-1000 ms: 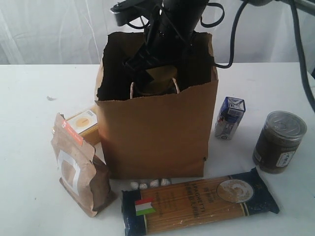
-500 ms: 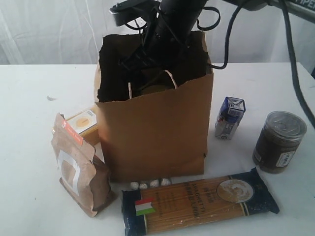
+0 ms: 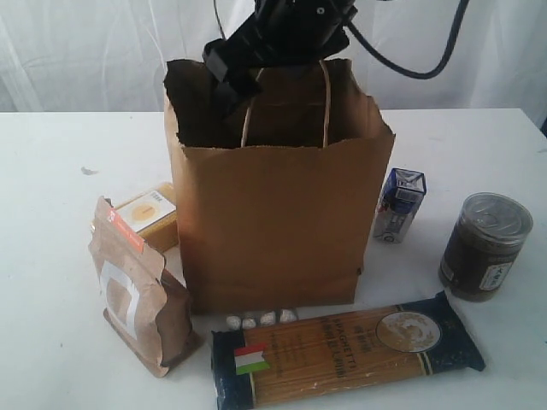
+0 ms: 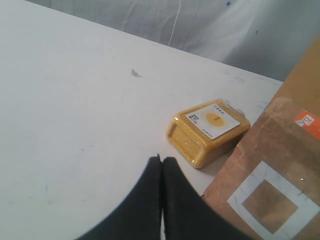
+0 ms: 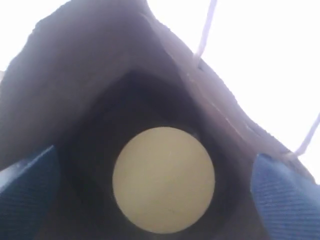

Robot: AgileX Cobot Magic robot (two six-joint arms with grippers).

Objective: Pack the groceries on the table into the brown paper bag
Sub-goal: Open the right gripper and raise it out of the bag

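Fingers on the right (image 5: 285, 195) hover released over the tan-lidded jar (image 5: 164, 180) inside the brown paper bag (image 3: 273, 222); left fingers (image 4: 150, 200) are clenched, empty.

Jar (image 5: 163, 179) inside bag (image 3: 273, 222) — spaghetti packet (image 3: 342, 350) before it, pouch (image 3: 137, 290) at left.

The exterior view faces the brown paper bag (image 3: 273, 222) frontally; the right wrist view looks closely inside it; the left wrist view shares the yellow box-shaped pack (image 4: 207, 131) beside it.
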